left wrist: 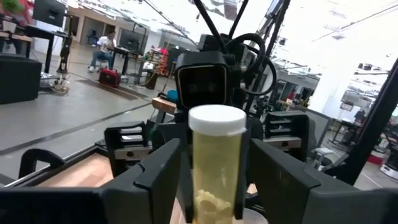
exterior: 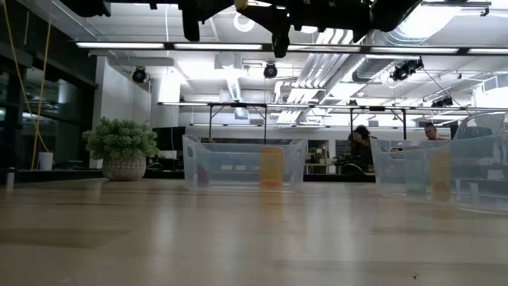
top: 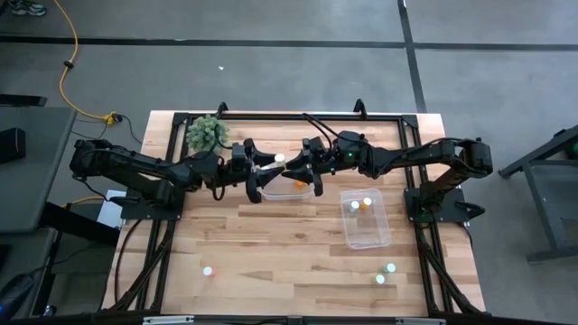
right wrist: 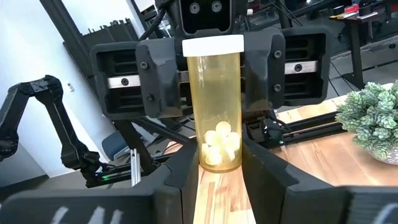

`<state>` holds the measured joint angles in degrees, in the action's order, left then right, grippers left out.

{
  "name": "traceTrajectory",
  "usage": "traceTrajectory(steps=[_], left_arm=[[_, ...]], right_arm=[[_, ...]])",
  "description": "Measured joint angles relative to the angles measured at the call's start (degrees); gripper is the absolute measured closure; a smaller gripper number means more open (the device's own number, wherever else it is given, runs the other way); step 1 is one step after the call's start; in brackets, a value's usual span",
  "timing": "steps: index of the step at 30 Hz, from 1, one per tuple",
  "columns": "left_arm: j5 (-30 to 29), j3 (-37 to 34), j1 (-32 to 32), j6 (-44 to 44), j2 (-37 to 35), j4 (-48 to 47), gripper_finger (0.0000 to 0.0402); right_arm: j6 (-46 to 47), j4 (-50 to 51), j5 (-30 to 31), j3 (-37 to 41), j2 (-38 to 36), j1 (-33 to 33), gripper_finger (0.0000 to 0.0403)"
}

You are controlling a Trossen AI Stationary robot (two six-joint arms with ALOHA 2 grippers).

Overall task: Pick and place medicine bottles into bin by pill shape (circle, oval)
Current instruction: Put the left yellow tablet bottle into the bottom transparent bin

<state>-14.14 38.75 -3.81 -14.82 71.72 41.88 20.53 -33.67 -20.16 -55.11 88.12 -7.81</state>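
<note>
A: Arms, two, listed?

B: Left arm (top: 135,169) and right arm (top: 424,158): matt black, jointed segments, black cables looped alongside.

A: Hands?

B: Left hand (right wrist: 213,74): black, boxy, two ribbed slide blocks with silver rails and screws, round camera lenses above. Right hand (left wrist: 208,134): same build, square dark lens housing, thick angular black fingers (left wrist: 283,168).

Overhead, table-level and two facing wrist cameras share one bottle (right wrist: 215,106).
</note>
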Motion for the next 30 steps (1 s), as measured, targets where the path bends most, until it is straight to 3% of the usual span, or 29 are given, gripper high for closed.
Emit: traceTrajectory(steps=[7,14,30], left_arm=[[0.03,3.52,-0.22,3.27,-0.02,-1.62,0.0199],[2.04,7.22,-1.57,3.51,-0.04,-11.09,0.0184],[1.45,7.25,-1.55,2.55,-0.04,-8.24,0.0191]], right_arm=[[-0.02,0.0,0.01,0.0,0.0,-0.01,0.0304],[-0.02,0.0,0.02,0.0,0.0,0.0,0.0304],[-0.44,0.02,0.02,0.0,0.02,0.0,0.0304]])
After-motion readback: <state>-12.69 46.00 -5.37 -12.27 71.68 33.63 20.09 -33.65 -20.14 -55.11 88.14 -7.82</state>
